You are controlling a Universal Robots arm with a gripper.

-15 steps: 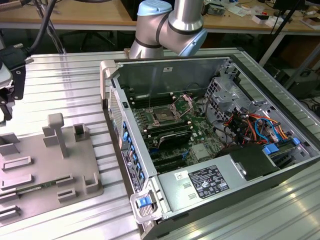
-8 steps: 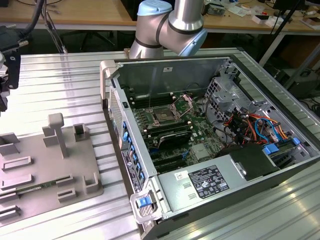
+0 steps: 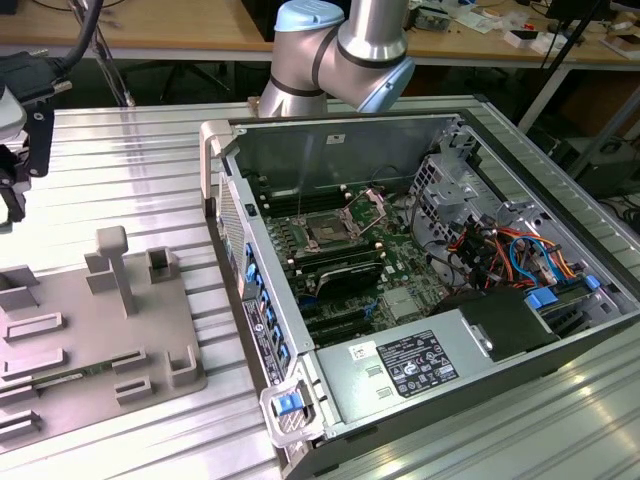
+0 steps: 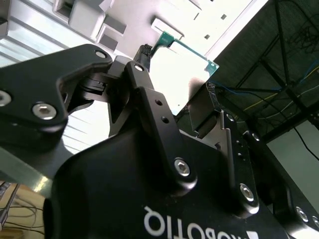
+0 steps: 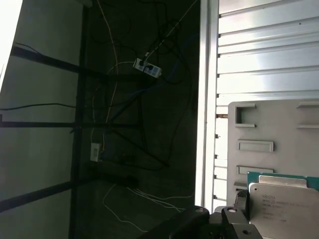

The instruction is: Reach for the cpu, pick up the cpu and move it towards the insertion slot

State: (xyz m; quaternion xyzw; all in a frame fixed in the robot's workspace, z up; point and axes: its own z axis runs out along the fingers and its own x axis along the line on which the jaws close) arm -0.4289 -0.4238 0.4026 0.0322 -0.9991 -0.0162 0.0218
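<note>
The cpu (image 4: 185, 59), a thin square chip with a pale silvery top and green edge, is clamped between the black fingers (image 4: 144, 79) of my gripper (image 4: 178, 78), which is shut on it. In the first wrist view the cpu (image 5: 281, 204) hangs above the grey tray (image 5: 269, 124), near the table's edge. In the exterior view my gripper (image 3: 12, 185) is at the far left, above the tray's end. The insertion slot (image 3: 328, 232), a dark square socket with its silver frame raised, sits inside the open computer case, well off to the exterior view's right of the gripper.
A grey tray (image 3: 60, 300) with upright blocks lies on the ribbed metal table (image 3: 130, 160). The open computer case (image 3: 385, 385) holds cables, memory slots and a power supply. The arm's elbow (image 3: 340, 45) rises behind the case. Beyond the table edge are a dark floor and cables (image 5: 129, 99).
</note>
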